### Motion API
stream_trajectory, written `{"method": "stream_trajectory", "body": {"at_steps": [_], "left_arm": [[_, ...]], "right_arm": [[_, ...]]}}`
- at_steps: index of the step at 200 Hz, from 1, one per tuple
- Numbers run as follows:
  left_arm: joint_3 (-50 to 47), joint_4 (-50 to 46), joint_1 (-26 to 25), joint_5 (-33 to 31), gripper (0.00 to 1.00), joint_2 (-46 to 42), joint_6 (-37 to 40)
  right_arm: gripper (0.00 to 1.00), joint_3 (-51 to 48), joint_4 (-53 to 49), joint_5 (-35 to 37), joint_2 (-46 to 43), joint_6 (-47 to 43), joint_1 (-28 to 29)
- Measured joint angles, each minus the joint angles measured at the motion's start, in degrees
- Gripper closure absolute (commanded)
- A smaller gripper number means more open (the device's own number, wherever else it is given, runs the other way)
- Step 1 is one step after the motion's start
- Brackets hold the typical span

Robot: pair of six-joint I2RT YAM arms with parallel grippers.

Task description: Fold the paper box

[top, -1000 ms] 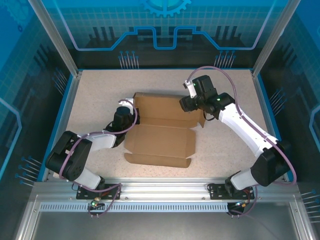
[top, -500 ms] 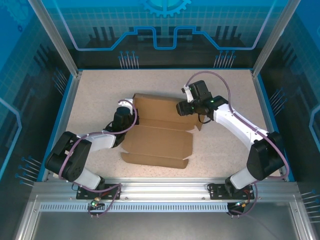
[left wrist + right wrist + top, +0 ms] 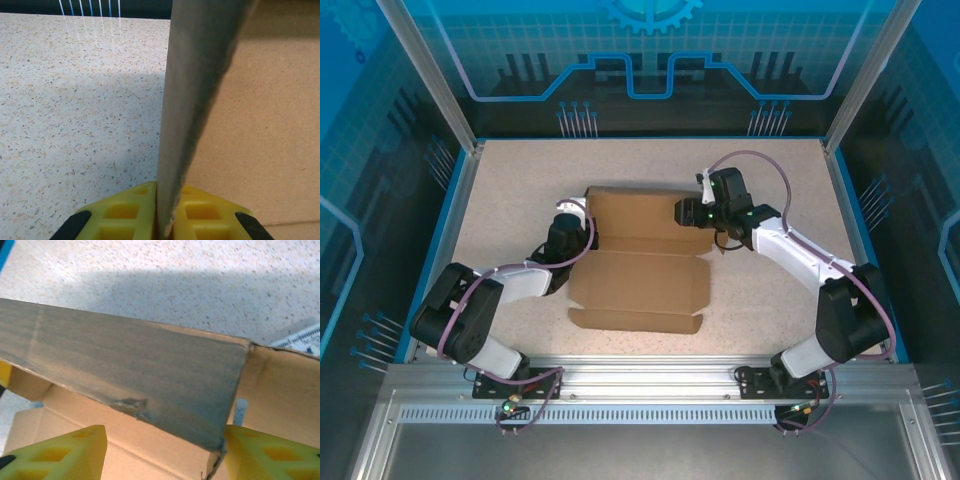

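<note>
While left tool (image 3: pixel 162 217) clamps paper box (image 3: pixel 640 285) edge (wrist view tells), right tool (image 3: pixel 165 450) apart; straddles flap (image 3: pixel 125 370).

Your right gripper (image 3: pixel 687 213) has swung left and nearer along the box's (image 3: pixel 640 290) far right corner, its jaws narrowing a little. The box nudged left and then returned, with less of its right end showing.

I'm looking into a robotics lab cell, not a home or a shop. The speckled surface (image 3: pixel 510 190) is boxed in by blue see-through panels (image 3: pixel 650 60) printed with gear and circuit patterns and held by aluminium posts (image 3: pixel 430 75). A slotted metal rail (image 3: pixel 650 378) runs along the near edge, with the cabled left arm (image 3: pixel 500 290) and right arm (image 3: pixel 800 260) bolted to it.
</note>
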Motion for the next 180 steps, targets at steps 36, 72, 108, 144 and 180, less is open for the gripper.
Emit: {"method": "stream_trajectory", "body": {"at_steps": [36,72,108,144,180], "left_arm": [[-0.02,0.79,0.00,0.00,0.86,0.00,-0.04],[-0.11,0.98,0.00,-0.09,0.86,0.00,-0.04],[-0.15,1.01,0.00,-0.09,0.86,0.00,-0.04],[-0.17,0.98,0.00,-0.11,0.86,0.00,-0.02],[-0.20,0.96,0.00,-0.13,0.86,0.00,-0.02]], "right_arm": [[0.42,-0.96,4.26,-3.30,-0.28,0.85,-0.20],[0.39,-1.81,7.04,-6.45,-0.31,1.01,-0.39],[0.35,-3.13,6.03,-6.01,-2.08,-0.44,-0.96],[0.33,-6.64,1.90,-1.77,-7.02,-2.80,-0.96],[0.33,-12.50,-0.17,2.21,-10.14,-3.96,-0.94]]}}
